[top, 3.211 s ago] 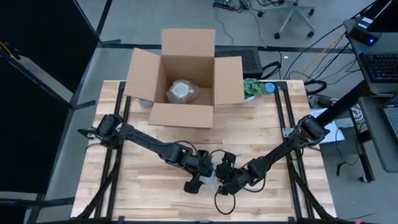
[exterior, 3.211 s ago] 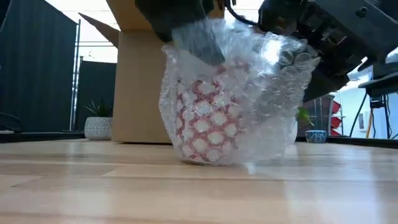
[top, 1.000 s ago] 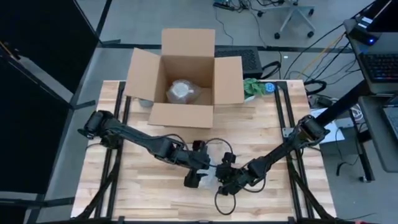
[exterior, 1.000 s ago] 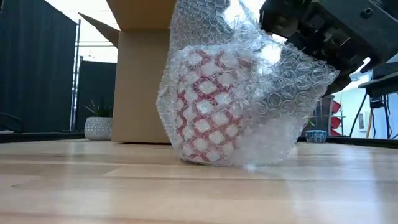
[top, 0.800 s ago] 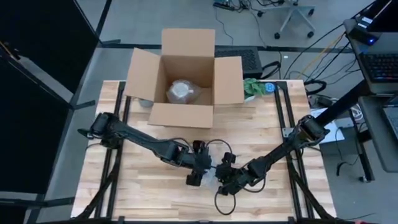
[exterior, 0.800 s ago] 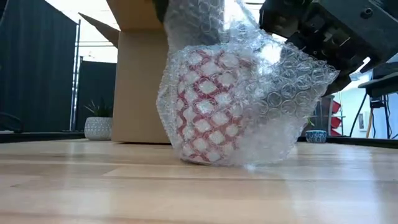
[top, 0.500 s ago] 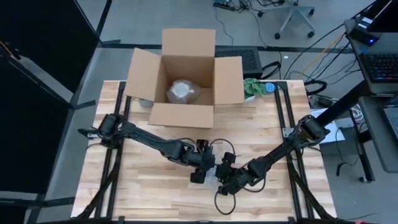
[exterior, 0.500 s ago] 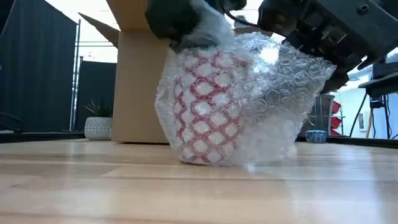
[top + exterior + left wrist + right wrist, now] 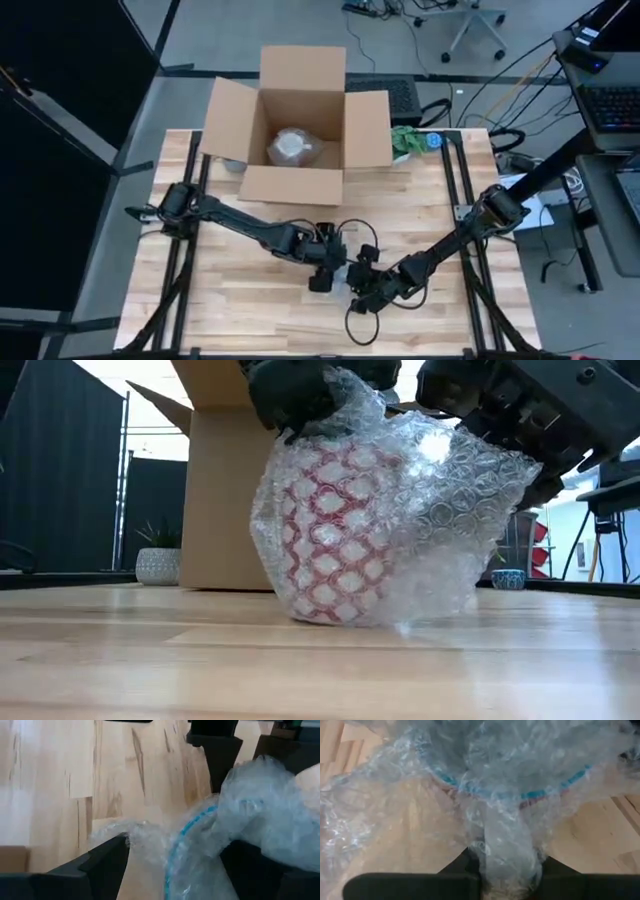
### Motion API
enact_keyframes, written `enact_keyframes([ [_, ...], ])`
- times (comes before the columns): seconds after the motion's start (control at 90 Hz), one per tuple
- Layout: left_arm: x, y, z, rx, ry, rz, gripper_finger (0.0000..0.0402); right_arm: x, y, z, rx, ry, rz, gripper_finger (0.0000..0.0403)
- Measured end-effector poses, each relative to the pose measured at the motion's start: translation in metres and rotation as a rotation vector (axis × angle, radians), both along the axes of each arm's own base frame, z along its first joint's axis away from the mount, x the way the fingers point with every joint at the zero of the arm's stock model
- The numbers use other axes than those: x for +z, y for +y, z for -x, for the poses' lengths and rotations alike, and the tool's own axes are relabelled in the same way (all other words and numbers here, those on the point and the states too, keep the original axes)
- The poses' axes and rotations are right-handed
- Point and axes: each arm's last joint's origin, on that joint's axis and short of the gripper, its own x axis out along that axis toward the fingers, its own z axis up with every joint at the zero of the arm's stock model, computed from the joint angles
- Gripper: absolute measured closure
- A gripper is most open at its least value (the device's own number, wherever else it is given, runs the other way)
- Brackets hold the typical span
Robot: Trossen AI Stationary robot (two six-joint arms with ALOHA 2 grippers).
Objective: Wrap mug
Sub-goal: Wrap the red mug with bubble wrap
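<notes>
Bubble wrap (image 9: 440, 510) around the red-patterned mug (image 9: 330, 530) has the left gripper open at the top and is clamped by the right gripper (image 9: 507, 870).

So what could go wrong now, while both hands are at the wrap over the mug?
1. The mug stands near the table's front edge; a hard pull on the wrap could tip it.
2. The right hand pinches only a gathered strip, which could slip free.
3. The left hand is open at the wrap by the rim, so the fold may spring open.
</notes>
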Motion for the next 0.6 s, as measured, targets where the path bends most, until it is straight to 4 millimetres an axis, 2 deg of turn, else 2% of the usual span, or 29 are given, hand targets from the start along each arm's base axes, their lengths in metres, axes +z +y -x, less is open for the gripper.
enact_keyframes([
  [0.2,0.011,0.000,0.006,-0.010,0.000,-0.005,0.0112,0.000,0.000,0.000,0.002,0.002,-0.001,0.0357],
  [0.433,0.015,0.001,0.008,-0.007,0.003,-0.004,0.0112,0.000,0.000,0.000,0.002,0.003,0.000,0.0357],
  [0.6,0.037,0.002,0.013,-0.006,-0.040,0.006,0.0112,-0.001,0.000,0.000,0.004,0.003,0.002,0.0357],
])
